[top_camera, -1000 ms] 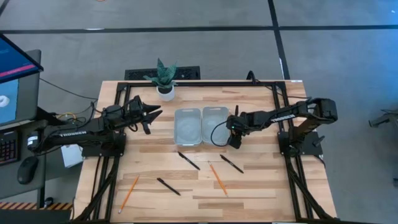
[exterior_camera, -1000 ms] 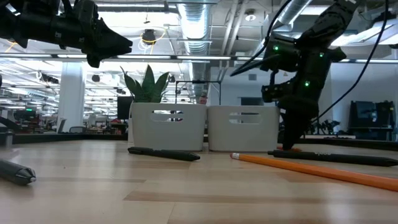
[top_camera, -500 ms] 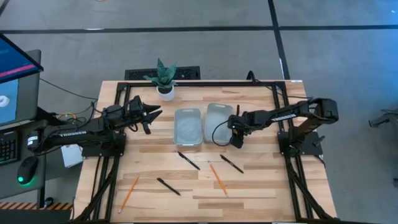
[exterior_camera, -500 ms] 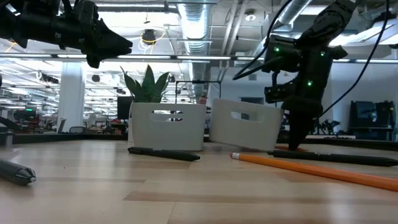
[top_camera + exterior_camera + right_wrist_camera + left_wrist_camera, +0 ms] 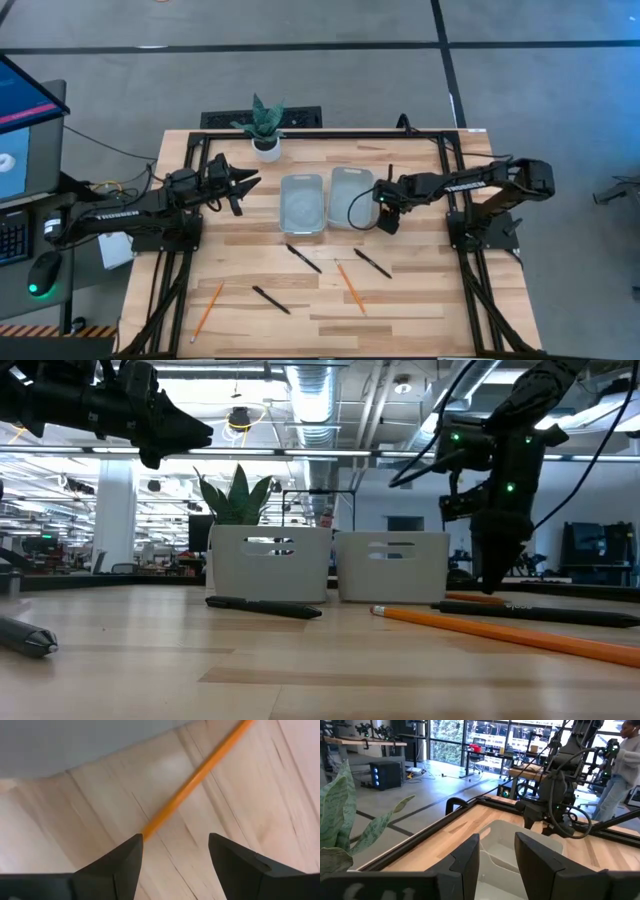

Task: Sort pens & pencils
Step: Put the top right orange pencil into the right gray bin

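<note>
Right gripper [image 5: 388, 222] is low over the table [image 5: 420, 290], just right of the right bin [image 5: 347, 197], fingers [image 5: 235, 865] spread with nothing between them. A pencil [image 5: 192, 780] lies flat on the wood straight ahead of them, its far end running in beside the bin wall. Not grasped yet.

Left gripper [image 5: 250, 183] hovers left of the left bin [image 5: 301, 204], fingers [image 5: 468, 860] parted, empty. It's waiting.

Rest of the stock, from above:
- pen [image 5: 303, 258] in front of the bins
- pen [image 5: 372, 263] right of it
- pen [image 5: 270, 299] nearer the front edge
- pencil [image 5: 350, 287] between the first two pens
- pencil [image 5: 207, 310] at front left

Both bins look empty as far as I can tell, so I'd judge the sort barely begun.

Risks:
- Pencil sits close to the bin. Closing there could catch the wall and shove or tip the bin; it looks light.
- Pencil runs diagonal to the finger gap. Closing off-axis may roll it away or pinch one end so it pivots.
- It's thin and flat on wood. Too high misses it, too low jams the fingertips into the table.
</note>
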`<state>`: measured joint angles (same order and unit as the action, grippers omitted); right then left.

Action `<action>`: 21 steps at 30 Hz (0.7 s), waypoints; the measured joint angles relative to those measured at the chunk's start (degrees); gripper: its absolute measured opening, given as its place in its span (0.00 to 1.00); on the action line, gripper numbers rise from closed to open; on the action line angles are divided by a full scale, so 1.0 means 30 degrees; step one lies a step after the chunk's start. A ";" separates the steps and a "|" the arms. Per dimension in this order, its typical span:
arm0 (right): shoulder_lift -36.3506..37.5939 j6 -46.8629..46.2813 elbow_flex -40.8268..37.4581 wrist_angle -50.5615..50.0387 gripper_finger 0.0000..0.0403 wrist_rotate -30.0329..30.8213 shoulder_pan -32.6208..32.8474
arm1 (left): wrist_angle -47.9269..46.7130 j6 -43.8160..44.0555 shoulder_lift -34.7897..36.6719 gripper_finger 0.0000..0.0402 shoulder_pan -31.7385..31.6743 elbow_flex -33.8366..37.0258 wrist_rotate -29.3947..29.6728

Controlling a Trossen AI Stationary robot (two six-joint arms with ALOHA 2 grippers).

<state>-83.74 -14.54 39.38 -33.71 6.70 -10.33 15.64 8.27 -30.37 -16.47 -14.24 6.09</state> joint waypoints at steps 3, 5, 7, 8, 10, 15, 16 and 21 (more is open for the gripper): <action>0.0000 -0.0111 0.0002 0.0437 0.62 -0.0061 0.0015 | -0.0014 -0.0007 0.0000 0.29 0.0000 0.0000 0.0000; 0.0000 -0.0140 0.0016 0.0888 0.62 -0.0081 0.0015 | -0.0091 -0.0002 0.0000 0.29 0.0000 0.0000 0.0000; 0.0007 -0.0233 0.0035 0.1180 0.62 -0.0094 0.0015 | -0.0252 0.0000 0.0000 0.29 0.0000 0.0000 0.0000; 0.0007 -0.0330 0.0036 0.1231 0.62 -0.0121 0.0015 | -0.0303 0.0007 0.0000 0.29 0.0000 0.0000 0.0000; 0.0007 -0.0683 0.0036 0.1208 0.62 -0.0131 0.0015 | -0.0350 0.0007 0.0000 0.29 0.0000 0.0000 0.0000; 0.0015 -0.1965 0.0036 0.1217 0.62 -0.0219 -0.0109 | -0.0386 0.0007 0.0000 0.29 0.0000 0.0000 0.0000; 0.0015 -0.2322 0.0043 0.1223 0.62 -0.0224 -0.0120 | -0.0393 0.0007 0.0000 0.29 0.0000 0.0000 0.0000; 0.0022 -0.3405 0.0051 0.1240 0.62 -0.0741 -0.0247 | -0.0401 0.0015 0.0002 0.29 0.0000 0.0000 0.0000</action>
<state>-83.68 -24.75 39.53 -29.99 4.48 -11.07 14.44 8.32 -30.36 -16.47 -14.24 6.09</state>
